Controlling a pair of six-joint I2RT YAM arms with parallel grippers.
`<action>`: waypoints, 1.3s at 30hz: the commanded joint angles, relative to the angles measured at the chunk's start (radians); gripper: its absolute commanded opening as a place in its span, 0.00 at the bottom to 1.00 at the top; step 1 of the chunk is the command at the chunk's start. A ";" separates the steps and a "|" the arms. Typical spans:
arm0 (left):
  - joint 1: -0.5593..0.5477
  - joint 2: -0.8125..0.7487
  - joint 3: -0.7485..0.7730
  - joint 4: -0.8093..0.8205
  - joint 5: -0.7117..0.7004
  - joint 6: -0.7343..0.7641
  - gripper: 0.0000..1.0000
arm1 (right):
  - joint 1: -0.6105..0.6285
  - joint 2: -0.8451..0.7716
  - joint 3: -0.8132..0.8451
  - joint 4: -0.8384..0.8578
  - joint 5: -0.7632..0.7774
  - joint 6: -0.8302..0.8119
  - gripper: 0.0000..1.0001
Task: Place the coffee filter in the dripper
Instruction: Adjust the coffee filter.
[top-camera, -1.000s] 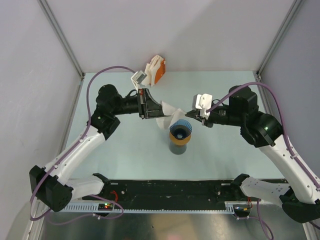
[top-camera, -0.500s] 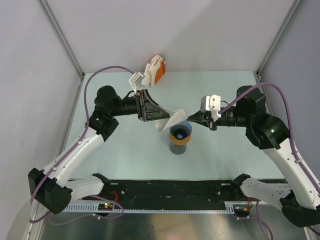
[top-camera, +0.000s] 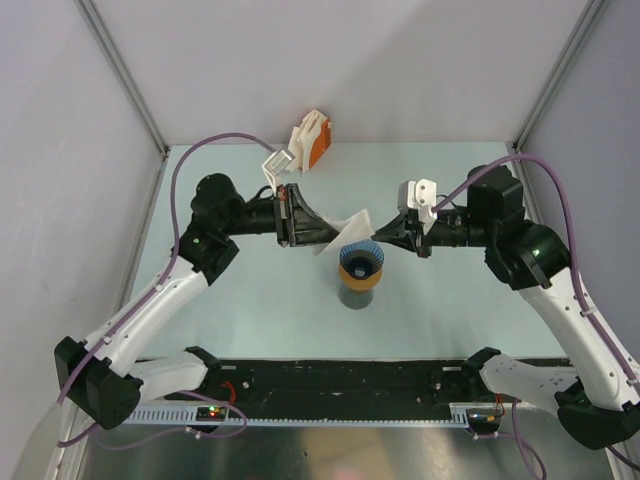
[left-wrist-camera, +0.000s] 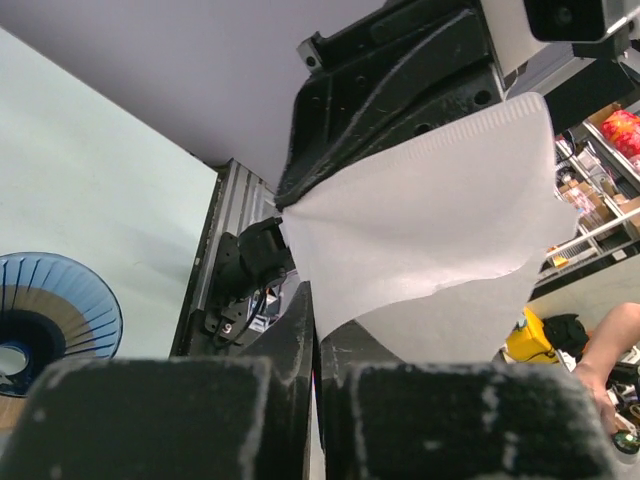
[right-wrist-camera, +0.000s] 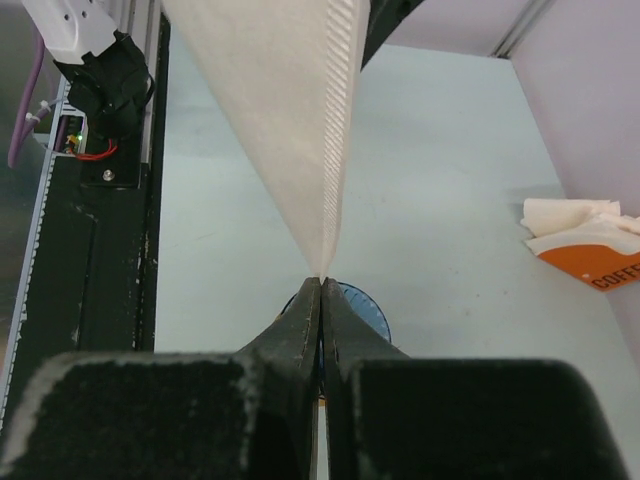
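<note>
Top external view: we see the left hand (top-camera: 325, 230) and the right hand (top-camera: 380, 238) reaching toward each other over the middle of the counter (top-camera: 250, 300). Each is clamped on an opposite edge of the white coffee filter (top-camera: 347, 227), which hangs in the air between them. The dripper (top-camera: 360, 258) stands just in front of and below the paper, seated on an orange ring (top-camera: 360, 282) atop a dark grey cup (top-camera: 356, 297). Its blue ribs show bare, so nothing lies in it. An orange-and-white filter pack (top-camera: 312, 140) rests at the far edge. Left wrist view: the near fingers (left-wrist-camera: 300, 345) press together on one corner of the filter, the other hand's black fingers pinch the far corner, and the paper's two layers appear to part slightly. The dripper sits at lower left, apart from the paper. Right wrist view: the fingers (right-wrist-camera: 300, 320) close on the seamed edge, the filter fans away from them as a nearly flat sheet, and a sliver of blue rim peeks out beyond the tips. We judge the task roughly half done. The filter is lifted and shared between both hands, but it has yet to be spread into a cone, brought over the mouth, seated and released.
</note>
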 joint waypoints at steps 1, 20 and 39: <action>-0.011 -0.048 0.027 0.018 0.021 0.018 0.00 | -0.017 0.011 0.026 0.011 0.003 0.031 0.00; 0.034 -0.032 0.042 0.000 0.012 0.013 0.43 | -0.022 -0.006 0.036 -0.030 -0.071 0.009 0.00; -0.009 -0.062 0.063 0.006 0.002 -0.069 0.00 | -0.036 0.038 0.017 0.044 0.006 0.002 0.00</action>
